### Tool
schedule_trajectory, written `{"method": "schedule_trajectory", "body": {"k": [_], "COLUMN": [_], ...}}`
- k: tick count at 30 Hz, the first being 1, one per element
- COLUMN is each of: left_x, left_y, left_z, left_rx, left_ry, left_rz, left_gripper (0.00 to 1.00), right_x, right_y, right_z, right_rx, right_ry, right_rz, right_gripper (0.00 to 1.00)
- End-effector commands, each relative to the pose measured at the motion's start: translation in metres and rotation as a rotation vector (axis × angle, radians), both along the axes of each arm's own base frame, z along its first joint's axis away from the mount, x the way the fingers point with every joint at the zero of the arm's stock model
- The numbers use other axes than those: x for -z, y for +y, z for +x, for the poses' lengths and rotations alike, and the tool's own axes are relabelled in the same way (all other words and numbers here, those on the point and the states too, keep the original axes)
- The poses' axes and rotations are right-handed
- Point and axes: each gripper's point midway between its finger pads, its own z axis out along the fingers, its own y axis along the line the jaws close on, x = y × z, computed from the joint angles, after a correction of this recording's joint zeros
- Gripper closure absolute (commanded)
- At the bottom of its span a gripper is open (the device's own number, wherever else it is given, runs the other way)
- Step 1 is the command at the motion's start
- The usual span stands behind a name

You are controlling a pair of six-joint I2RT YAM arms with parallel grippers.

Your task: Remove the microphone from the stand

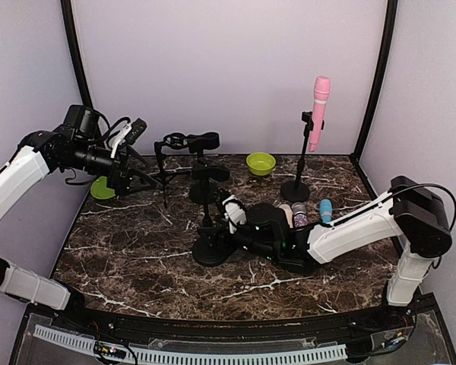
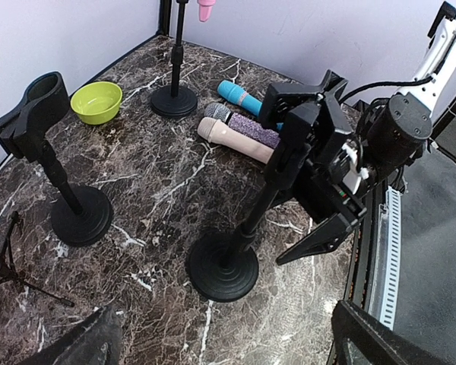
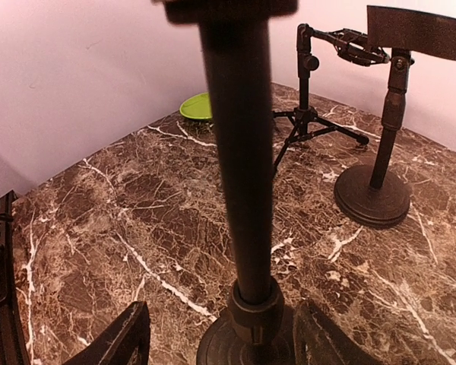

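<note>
Stands [image 1: 204,186] four; microphones [image 2: 232,138] four, one mounted; left gripper [image 1: 131,133] wide, empty; right gripper [image 3: 228,334] parted around front stand [image 3: 239,152].

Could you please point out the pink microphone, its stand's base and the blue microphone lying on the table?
pink microphone [image 1: 319,103]: top view, upper body.
stand's base [image 1: 296,191]: top view, round foot.
blue microphone [image 2: 239,96]: left wrist view, mid-handle.

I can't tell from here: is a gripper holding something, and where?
Nothing is held. The right gripper straddles a mic stand pole without touching; the left gripper hangs open.
</note>
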Motion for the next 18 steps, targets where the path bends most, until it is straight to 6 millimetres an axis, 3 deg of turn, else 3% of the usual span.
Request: {"method": "schedule_trajectory", "body": {"k": [1,11,18], "left_x": [-0.022,-0.025,-0.015], "left_y": [0.002,0.002,0.002], "left_z": [-0.014,-0.018,-0.019], "left_rx": [0.016,0.022,0.031], "left_ry": [-0.015,-0.032,-0.008], "left_rz": [-0.039,-0.041,-0.032], "left_gripper": [0.01,0.01,0.01], "right_x": [-0.014,-0.006,-0.011], "right_y": [0.020,0.020,0.032], "right_z": [0.008,0.022,0.023], "right_rx": [-0.001,0.100,0.109], "right_ry": [-0.060,-0.093,-0.128], "right_rz": [0.073,0.084,0.100], "right_gripper": [0.37,0.67,0.95]}}
